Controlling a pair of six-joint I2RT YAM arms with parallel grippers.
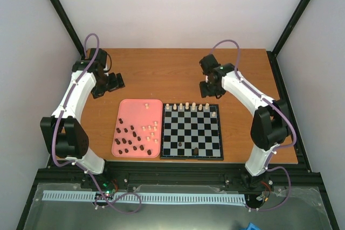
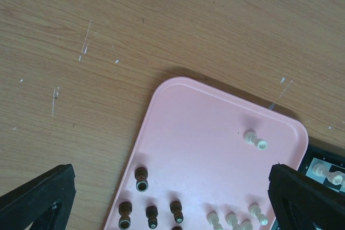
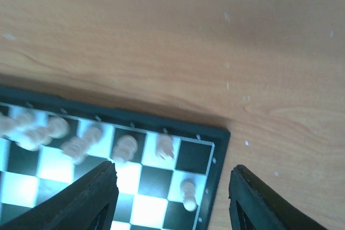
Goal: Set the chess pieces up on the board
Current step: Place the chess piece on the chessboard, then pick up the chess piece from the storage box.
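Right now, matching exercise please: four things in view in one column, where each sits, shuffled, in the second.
1. left gripper
2. right gripper
3. row of cream pieces
4. cluster of dark pieces

A. far rank of the board
B. left half of the pink tray
C. near the board's far right corner
D. over the table, beyond the tray's far left corner

Pairs: 1-D, 2-C, 3-A, 4-B.

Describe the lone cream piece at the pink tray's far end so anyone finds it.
Find the pink tray left of the board. Near its far corner beside the board lies one cream piece. It sits alone; every other tray piece clusters toward the near end.
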